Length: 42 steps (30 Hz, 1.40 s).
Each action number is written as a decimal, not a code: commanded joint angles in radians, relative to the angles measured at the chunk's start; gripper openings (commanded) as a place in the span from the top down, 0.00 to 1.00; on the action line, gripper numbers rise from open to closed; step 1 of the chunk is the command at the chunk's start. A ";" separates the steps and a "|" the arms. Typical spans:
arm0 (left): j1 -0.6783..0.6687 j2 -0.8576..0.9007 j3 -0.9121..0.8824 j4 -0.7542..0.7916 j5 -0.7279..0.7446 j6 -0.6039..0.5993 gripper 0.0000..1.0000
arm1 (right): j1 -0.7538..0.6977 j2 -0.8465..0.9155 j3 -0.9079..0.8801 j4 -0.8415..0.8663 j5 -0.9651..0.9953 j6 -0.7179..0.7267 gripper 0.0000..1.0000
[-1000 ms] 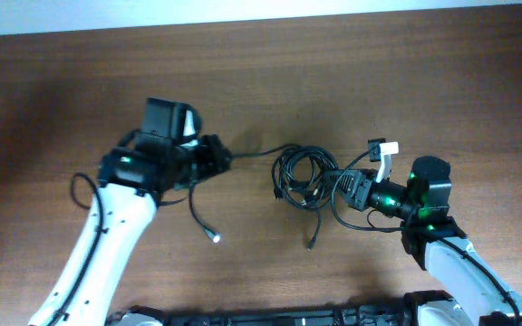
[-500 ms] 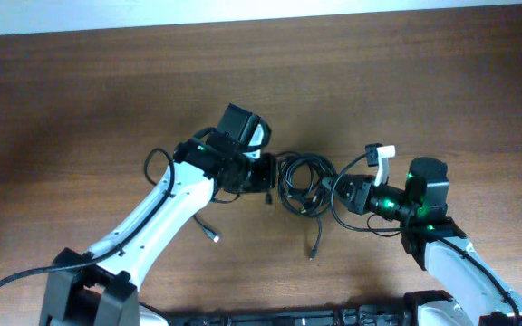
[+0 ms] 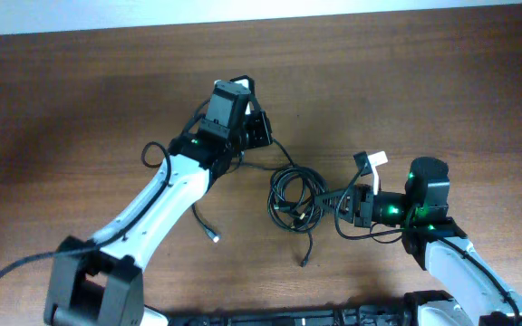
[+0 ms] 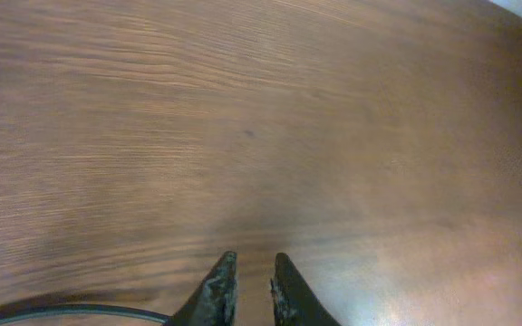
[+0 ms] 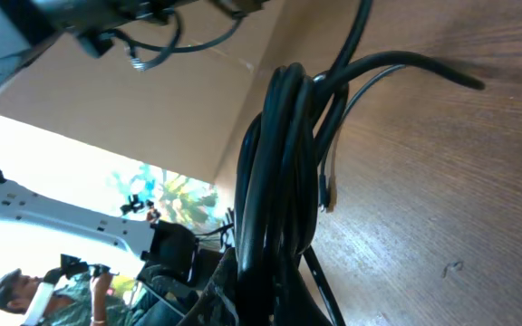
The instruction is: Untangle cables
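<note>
Overhead, cables (image 3: 295,193) sit as a looped black tangle mid-table, between both arms. Right gripper (image 3: 347,204) is at the tangle's right edge. Left gripper (image 3: 263,129) is up and left of the tangle, with one thin strand running from it down into the loops. A silver-tipped plug (image 3: 214,237) lies loose lower left, apart from the tangle. A white tag (image 3: 376,160) sticks up near the right wrist.

Right wrist view adds the grip: its fingers are shut, on one thin cord at most, and a thick bundle of the cords rises in front of the jaws. Left wrist view shows the fingertips (image 4: 223,276) almost together with a slim gap and nothing seen between the tips. One black strand (image 4: 62,312) passes low left; can't tell if it's pinched.

The table (image 3: 80,91) is dark brown wood grain. Right wrist background shows a beige wall, a white arm (image 5: 71,217) and a person (image 5: 12,290) at lower left.
</note>
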 commanded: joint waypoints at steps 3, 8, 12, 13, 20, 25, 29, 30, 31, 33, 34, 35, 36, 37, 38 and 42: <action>0.004 0.119 0.011 -0.098 -0.098 -0.019 0.03 | -0.003 -0.006 0.003 0.005 -0.048 -0.008 0.96; 0.257 -0.109 0.011 -0.280 0.104 -0.021 0.00 | -0.003 -0.006 0.003 0.005 0.029 -0.008 0.96; 0.218 -0.183 0.011 -0.346 0.472 -0.021 0.43 | -0.003 -0.006 0.003 0.005 0.159 -0.023 0.95; 0.186 -0.180 0.011 -0.369 0.472 -0.021 0.46 | -0.003 -0.006 0.003 0.005 0.166 -0.023 0.96; -0.097 -0.180 0.004 -0.376 0.174 -0.322 0.62 | -0.003 -0.006 0.003 0.004 0.170 -0.022 0.96; -0.237 -0.180 0.002 -0.395 -0.171 -0.370 0.64 | -0.002 -0.006 0.003 0.024 0.167 0.241 0.96; -0.200 -0.194 0.003 -0.421 -0.211 -0.368 0.67 | 0.148 -0.006 0.003 0.344 0.307 0.262 0.96; -0.164 -0.229 0.007 -0.430 -0.211 -0.368 0.67 | 0.203 -0.006 0.003 0.343 0.423 0.278 0.96; -0.116 -0.303 0.009 -0.431 -0.215 -0.368 0.63 | 0.284 -0.006 0.003 0.350 0.552 0.278 0.96; -0.080 -0.369 0.008 -0.451 -0.251 -0.368 0.61 | 0.357 -0.006 0.003 0.427 0.639 0.278 0.96; -0.072 -0.390 0.008 -0.492 -0.264 -0.368 0.61 | 0.388 -0.006 0.003 0.507 0.660 0.277 0.96; -0.073 -0.389 0.008 -0.521 -0.256 -0.369 0.62 | 0.390 -0.006 0.003 0.530 0.660 0.277 0.96; -0.073 -0.383 0.008 -0.540 -0.214 -0.369 0.62 | 0.390 -0.006 0.003 0.529 0.660 0.270 0.96; -0.073 -0.378 0.008 -0.540 -0.180 -0.369 0.62 | 0.390 -0.006 0.003 0.530 0.659 0.270 0.96; -0.073 -0.372 0.008 -0.539 -0.149 -0.370 0.64 | 0.390 -0.006 0.003 0.530 0.660 0.270 0.96; -0.073 -0.324 0.008 -0.539 -0.123 -0.392 0.69 | 0.390 -0.006 0.003 0.530 0.656 0.274 0.96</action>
